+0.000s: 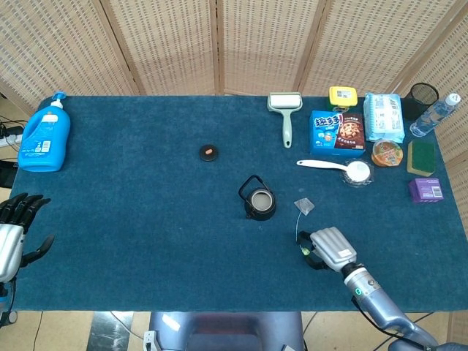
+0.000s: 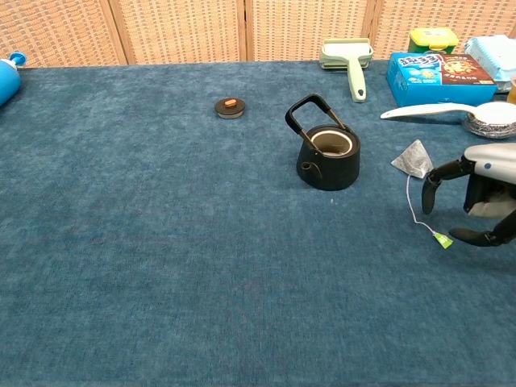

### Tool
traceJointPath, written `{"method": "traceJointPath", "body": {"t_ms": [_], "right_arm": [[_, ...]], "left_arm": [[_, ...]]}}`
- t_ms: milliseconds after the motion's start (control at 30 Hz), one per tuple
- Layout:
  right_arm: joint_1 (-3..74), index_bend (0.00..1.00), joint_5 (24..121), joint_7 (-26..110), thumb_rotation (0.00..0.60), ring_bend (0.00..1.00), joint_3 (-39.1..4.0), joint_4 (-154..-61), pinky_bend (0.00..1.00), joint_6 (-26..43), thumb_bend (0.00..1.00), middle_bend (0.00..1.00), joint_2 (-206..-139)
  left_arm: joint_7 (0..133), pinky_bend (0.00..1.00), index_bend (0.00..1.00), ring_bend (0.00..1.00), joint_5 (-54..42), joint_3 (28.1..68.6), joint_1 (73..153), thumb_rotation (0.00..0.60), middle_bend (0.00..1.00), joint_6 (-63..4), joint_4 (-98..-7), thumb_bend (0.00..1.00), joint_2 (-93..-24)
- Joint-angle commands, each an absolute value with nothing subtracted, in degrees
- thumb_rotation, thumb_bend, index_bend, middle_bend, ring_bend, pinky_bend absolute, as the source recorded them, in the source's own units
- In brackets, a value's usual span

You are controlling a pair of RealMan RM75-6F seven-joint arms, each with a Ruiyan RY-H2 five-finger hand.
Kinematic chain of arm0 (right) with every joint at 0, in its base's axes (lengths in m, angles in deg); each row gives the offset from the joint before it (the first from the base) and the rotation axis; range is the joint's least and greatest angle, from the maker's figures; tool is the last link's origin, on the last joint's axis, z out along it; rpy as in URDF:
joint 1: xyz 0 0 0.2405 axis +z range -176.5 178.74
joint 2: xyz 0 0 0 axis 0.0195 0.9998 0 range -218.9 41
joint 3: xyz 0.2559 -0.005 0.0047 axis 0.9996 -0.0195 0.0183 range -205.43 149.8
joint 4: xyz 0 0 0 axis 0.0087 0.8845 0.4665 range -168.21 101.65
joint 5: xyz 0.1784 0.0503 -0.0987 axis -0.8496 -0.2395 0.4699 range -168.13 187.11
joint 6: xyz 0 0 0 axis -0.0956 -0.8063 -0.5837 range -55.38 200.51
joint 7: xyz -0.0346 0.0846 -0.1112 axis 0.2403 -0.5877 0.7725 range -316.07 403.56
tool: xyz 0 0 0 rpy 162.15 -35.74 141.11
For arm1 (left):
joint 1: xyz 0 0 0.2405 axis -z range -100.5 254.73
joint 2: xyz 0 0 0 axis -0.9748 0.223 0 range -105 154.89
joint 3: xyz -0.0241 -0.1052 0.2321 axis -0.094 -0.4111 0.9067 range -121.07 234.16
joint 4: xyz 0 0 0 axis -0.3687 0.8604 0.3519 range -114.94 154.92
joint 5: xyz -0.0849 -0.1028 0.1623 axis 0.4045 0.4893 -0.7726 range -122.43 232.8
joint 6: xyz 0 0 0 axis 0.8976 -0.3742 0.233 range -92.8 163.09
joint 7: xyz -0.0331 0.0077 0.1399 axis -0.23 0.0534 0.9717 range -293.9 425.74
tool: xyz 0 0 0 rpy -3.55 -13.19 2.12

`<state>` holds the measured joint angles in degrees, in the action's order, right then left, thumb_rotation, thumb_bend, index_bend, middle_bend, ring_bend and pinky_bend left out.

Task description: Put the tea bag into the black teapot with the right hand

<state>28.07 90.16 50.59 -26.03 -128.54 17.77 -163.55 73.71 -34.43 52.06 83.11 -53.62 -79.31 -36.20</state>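
Observation:
The black teapot (image 1: pixel 257 202) (image 2: pixel 327 154) stands lidless in the middle of the blue cloth, its handle tipped back. To its right lies the tea bag (image 1: pixel 304 206) (image 2: pixel 413 159), with its string running toward me to a green tag (image 2: pixel 442 239). My right hand (image 1: pixel 328 248) (image 2: pixel 479 197) hovers low just right of the tag, palm down. Its fingers (image 2: pixel 430 182) are spread on either side of the tag and hold nothing. My left hand (image 1: pixel 14 229) waits at the table's left edge with its fingers apart and empty.
The teapot lid (image 1: pixel 209 152) (image 2: pixel 230 106) lies behind and left of the pot. At the back right are a lint roller (image 1: pixel 284 110), a cookie box (image 1: pixel 337 132), a white spoon (image 1: pixel 333 167) and small packets. A blue detergent bottle (image 1: pixel 44 137) stands far left.

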Motion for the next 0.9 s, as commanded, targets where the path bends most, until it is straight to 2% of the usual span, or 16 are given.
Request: {"method": "traceJointPath", "body": {"t_ms": [33,433,900], "right_arm": [[28.3,0.4,89.6,51.1,0.6,1.0,-26.2,-128.0,1.0,18.1,0.4,1.0,-164.4],[28.4,0.46,88.0,51.6,0.6,1.0,-26.2,-125.6,1.0,17.6,0.4,1.0,-167.1],[28.2,0.48,87.2,52.3,0.6,1.0,-26.1,-123.7,1.0,16.3,0.39,1.0,-168.8]], "left_arm": [[73.7,0.15,0.19,0.12,-34.4,52.1,83.1,0.6,0.19,-53.5,-79.3,0.32,-36.2],[73.5,0.15,0.19,0.12,-33.9,52.2,83.1,0.6,0.19,-53.5,-79.0,0.32,-36.1],[73.4,0.15,0.19,0.12,-33.7,52.3,83.3,0.6,0.19,-53.4,-78.9,0.32,-36.2]]}}
